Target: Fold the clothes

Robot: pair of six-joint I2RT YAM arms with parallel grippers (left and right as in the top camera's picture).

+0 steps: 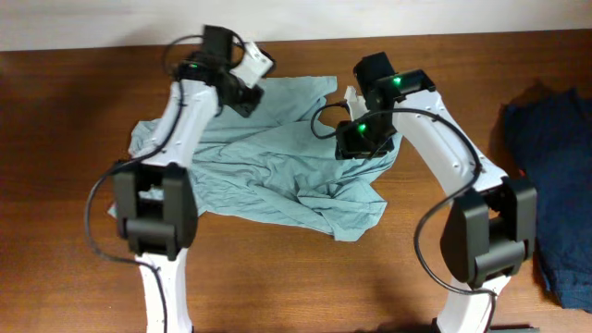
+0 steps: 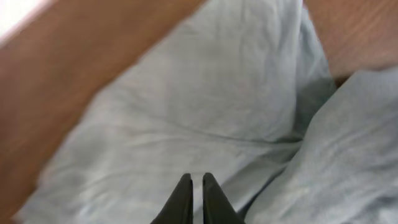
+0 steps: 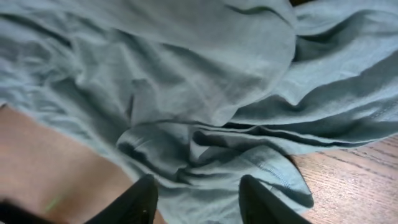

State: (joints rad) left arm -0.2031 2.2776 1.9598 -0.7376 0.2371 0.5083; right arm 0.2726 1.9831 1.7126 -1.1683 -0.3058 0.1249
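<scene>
The clothes are one pale grey-blue T-shirt (image 1: 268, 166), crumpled and wrinkled on the wooden table (image 1: 74, 111). My left gripper (image 1: 248, 104) is at the shirt's far edge. In the left wrist view the left gripper (image 2: 197, 182) is shut, with only a hairline gap between its tips, right over the fabric (image 2: 205, 93); I cannot tell if any cloth is pinched. My right gripper (image 1: 359, 146) hovers over the shirt's right side. In the right wrist view the right gripper (image 3: 198, 190) stands open, its fingers (image 3: 144, 198) straddling bunched folds of the shirt (image 3: 205, 74), gripping nothing.
A dark navy garment (image 1: 550, 185) lies heaped at the table's right edge. Bare wood (image 3: 354, 180) shows right of the shirt's corner and along the front of the table. The far table edge meets a pale wall (image 1: 92, 23).
</scene>
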